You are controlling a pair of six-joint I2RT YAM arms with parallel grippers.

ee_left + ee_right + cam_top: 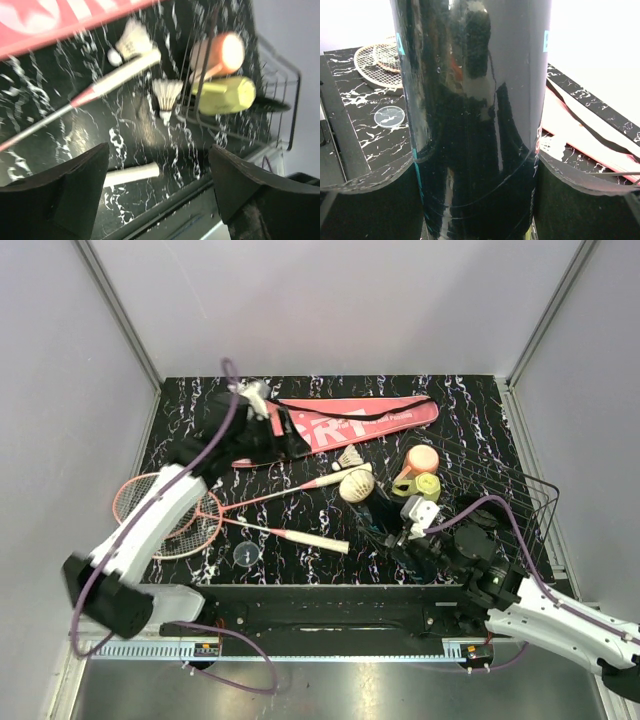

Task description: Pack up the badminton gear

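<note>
1. Locate the two racquets (203,527) at the left of the black marbled table (470,410). Their heads overlap and their white handles point right.
2. Note the small clear disc (246,554) lying flat near the front edge, just beside the nearer handle.
3. Check the left gripper (159,150). It hangs over the far left of the table, at the left end of the pink cover (370,420). Its fingers stand well apart with nothing between them.
4. Confirm that the pink cover lies flat along the far edge, running to the right.
5. Find the first shuttlecock (350,458) lying on its side just beside the end of the farther racquet handle. The second shuttlecock (357,485) sits a little nearer to you, between that handle and the wire basket (520,505).
6. Check the right gripper (476,172). Its fingers are clamped on the black tube (470,100), one on each side. The tube fills the right wrist view, so neither of its ends can be seen there.
7. At the right, observe the yellow-green cup (428,483) and the peach cup, standing within the wire basket.
</note>
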